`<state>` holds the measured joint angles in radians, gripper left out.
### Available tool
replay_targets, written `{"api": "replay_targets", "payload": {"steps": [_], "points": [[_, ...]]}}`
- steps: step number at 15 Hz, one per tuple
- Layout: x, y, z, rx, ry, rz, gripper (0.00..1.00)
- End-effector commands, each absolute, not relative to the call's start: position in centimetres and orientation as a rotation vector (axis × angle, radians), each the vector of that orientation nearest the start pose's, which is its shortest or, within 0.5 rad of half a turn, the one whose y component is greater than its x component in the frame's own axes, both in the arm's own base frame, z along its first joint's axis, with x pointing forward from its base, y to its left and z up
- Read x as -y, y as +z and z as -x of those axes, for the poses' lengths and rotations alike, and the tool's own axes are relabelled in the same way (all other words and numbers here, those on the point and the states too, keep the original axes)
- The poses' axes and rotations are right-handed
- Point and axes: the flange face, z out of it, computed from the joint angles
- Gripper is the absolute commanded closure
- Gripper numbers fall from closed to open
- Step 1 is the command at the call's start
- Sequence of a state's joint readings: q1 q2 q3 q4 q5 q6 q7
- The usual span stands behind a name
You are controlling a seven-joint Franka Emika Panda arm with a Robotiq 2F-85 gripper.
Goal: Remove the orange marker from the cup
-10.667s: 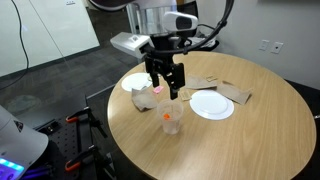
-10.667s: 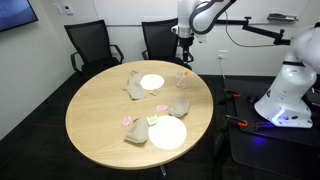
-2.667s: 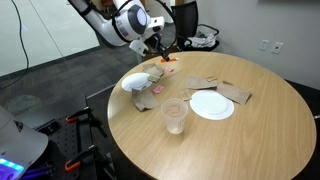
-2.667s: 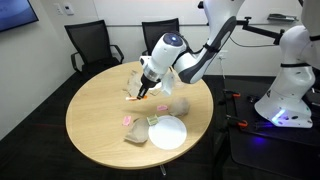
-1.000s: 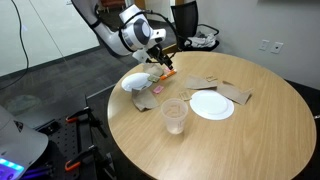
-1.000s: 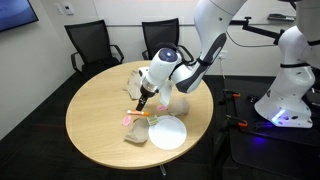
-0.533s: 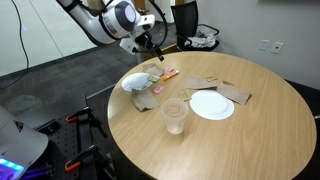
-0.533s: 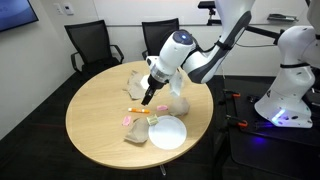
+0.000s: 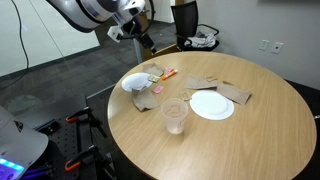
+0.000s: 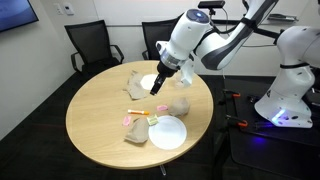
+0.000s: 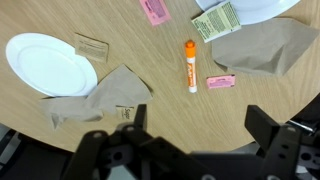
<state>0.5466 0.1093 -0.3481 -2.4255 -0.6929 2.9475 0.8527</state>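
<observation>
One gripper [image 11: 195, 135], jaws spread wide, empty, above orange marker [image 11: 190, 66] on table [image 11: 128, 22].

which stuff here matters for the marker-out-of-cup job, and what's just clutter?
Job:
- orange marker, lying flat, out of the cup
- cup, upright
- gripper, open, holding nothing

Clutter:
- white plates
- brown napkins
- pink packets

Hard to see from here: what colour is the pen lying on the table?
The marker is bright orange, clearest in the wrist view.
</observation>
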Motion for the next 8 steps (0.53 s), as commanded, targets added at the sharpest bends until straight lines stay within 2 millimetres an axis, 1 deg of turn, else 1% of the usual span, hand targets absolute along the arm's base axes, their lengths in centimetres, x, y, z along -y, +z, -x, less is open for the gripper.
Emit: {"api": "replay_targets", "payload": {"steps": [1,2,4,8], "points": [[-14.1,31.4,-47.4,0.006,-0.732,3.128,0.0],[-14.1,30.6,-48.9,0.009,-0.76,3.121,0.0],[-14.1,30.8,-48.3,0.007,-0.753,3.119,0.0],[-14.1,30.7,-48.0,0.007,-0.747,3.118,0.0]]}}
